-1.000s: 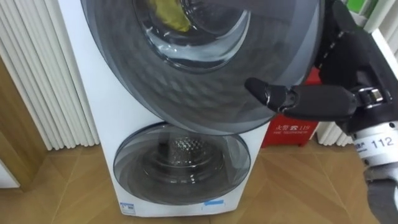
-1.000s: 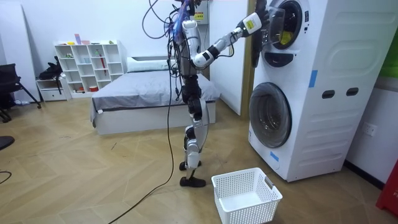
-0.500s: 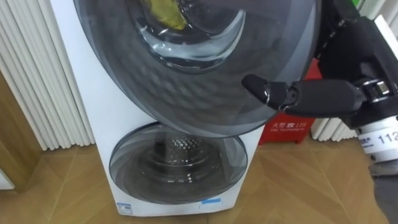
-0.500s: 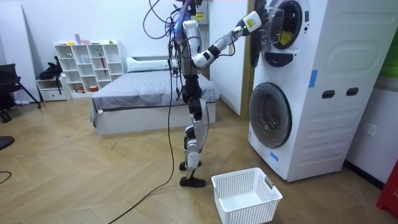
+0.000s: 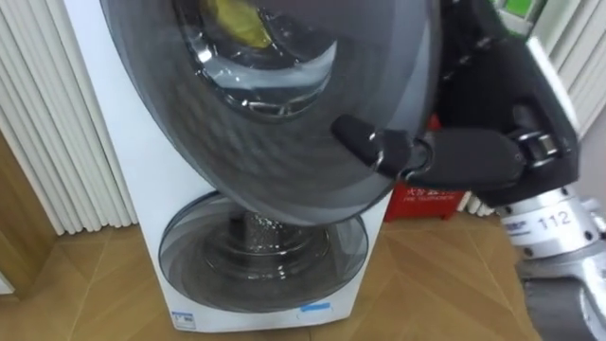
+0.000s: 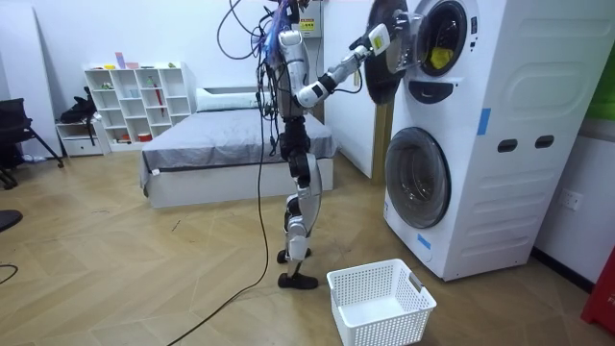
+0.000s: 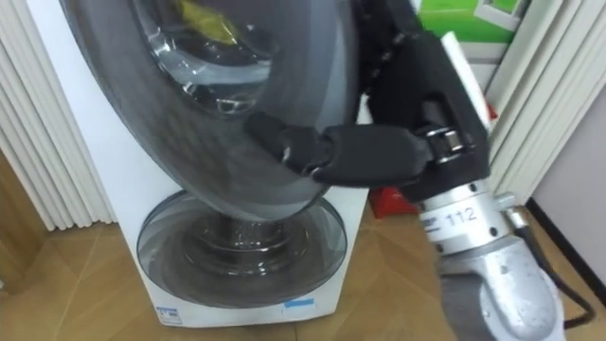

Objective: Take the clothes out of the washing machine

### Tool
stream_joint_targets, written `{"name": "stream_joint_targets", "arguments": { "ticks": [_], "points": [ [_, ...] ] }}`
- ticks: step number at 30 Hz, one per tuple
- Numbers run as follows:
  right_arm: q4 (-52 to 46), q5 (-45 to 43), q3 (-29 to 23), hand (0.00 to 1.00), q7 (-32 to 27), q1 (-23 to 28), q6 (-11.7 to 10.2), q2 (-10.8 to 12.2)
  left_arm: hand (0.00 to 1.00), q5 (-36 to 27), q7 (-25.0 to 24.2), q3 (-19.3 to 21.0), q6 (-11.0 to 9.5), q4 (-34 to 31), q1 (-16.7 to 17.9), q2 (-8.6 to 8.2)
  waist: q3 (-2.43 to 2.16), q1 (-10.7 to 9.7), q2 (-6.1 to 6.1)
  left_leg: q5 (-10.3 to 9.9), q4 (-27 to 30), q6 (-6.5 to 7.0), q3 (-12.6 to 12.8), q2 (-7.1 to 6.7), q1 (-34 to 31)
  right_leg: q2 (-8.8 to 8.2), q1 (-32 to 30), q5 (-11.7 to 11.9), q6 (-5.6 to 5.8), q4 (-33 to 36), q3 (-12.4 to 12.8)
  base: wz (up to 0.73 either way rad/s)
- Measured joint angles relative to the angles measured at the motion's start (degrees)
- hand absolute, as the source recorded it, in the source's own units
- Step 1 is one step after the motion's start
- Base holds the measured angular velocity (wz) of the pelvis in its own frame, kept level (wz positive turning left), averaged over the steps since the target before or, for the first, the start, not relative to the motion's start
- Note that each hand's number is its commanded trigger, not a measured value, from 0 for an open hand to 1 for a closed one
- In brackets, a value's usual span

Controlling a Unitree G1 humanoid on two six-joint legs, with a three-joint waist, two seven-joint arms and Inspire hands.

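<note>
**A:** While the door (image 5: 237, 142) hangs part-way open, how far along do you put this?

**B:** Early, at the opening step only. The yellow cloth (image 5: 232, 19) sits in the upper drum of the washer (image 6: 480, 144). It shows through the door glass and, in the room view, in the drum's mouth. Nothing is out yet. The basket (image 6: 384, 325) is on the floor near the robot's feet and looks empty.

**A:** What's left?

**B:** My read is nearly all of it. The door has to swing clear, then the hand reaches in, takes the cloth and brings it out. It probably goes down to the basket.

**A:** And the hand's pose?

**B:** The right hand (image 5: 469, 159) is at the door's free rim. The arm is raised and stretched forward, with the robot upright before the washer. One dark digit lies across the door's front face, and the rest of the hand passes behind the rim. I note that as an open hand guiding the door, not a clamp on the rim. There is no cloth in it.

**A:** Lower door (image 5: 260, 260)?

**B:** It looks closed, and nothing is touching it.
</note>
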Motion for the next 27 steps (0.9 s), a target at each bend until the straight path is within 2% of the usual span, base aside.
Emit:
{"name": "stream_joint_targets", "arguments": {
  "ticks": [6,10,11,16,22,25,27],
  "points": [
    [-1.2,-0.1,3.3,0.0,3.0,0.4,-2.0,-0.4,0.0,0.0,1.4,-1.0,0.0,0.0,-0.8,0.05,-0.01,0.2,0.06,0.3,0.3,-0.47,-0.2,0.43,0.0,0.0,0.7,0.2,-0.48,-0.8,-1.0,0.05],
    [-1.2,0.0,5.0,0.0,3.6,0.4,-2.4,-0.1,0.0,-0.2,1.5,-1.1,0.0,0.0,-1.2,0.07,0.23,0.2,0.41,0.3,1.3,-0.59,-0.5,0.79,-0.4,0.16,0.9,0.1,-0.78,-0.7,-1.5,0.06],
    [-1.2,0.0,5.4,0.0,3.6,0.4,-2.6,0.0,0.0,-0.1,1.5,-1.5,0.0,-0.1,-1.3,0.09,0.14,0.2,0.3,0.3,1.7,-0.61,-0.7,0.83,-0.6,0.17,0.9,0.1,-0.85,-0.7,-1.6,0.1],
    [-1.1,0.1,6.1,0.0,3.8,0.4,-2.7,0.0,0.0,-0.2,1.5,-2.3,-0.1,-0.4,-2.1,0.08,0.3,0.3,0.78,0.3,2.0,-0.67,-1.6,0.91,-1.2,0.13,1.0,0.2,-0.98,-0.6,-2.4,0.09],
    [-0.5,0.2,9.1,0.0,6.1,0.3,-4.4,0.0,0.0,-0.7,1.4,-3.6,-0.1,-0.4,-2.7,0.22,0.46,1.8,1.87,0.3,2.1,-0.68,-1.8,0.86,-1.3,0.12,1.1,0.1,-1.04,-0.7,-2.6,0.03],
    [-0.5,0.5,11.6,0.0,8.1,-0.7,-4.5,0.1,0.0,-0.6,1.3,-4.1,-0.1,-0.4,-2.7,0.19,0.43,2.3,2.36,0.3,2.0,-0.68,-2.0,0.75,-1.3,0.03,1.1,-0.1,-1.04,-0.7,-2.9,0.06],
    [-0.2,0.9,13.1,0.0,9.8,-1.7,-4.4,0.1,0.0,-0.6,0.8,-4.3,-0.2,-0.5,-3.0,0.19,0.43,3.5,2.37,0.3,2.1,-0.69,-2.3,0.64,-1.3,-0.06,1.2,-0.3,-1.04,-0.7,-3.3,0.09]
  ]
}}
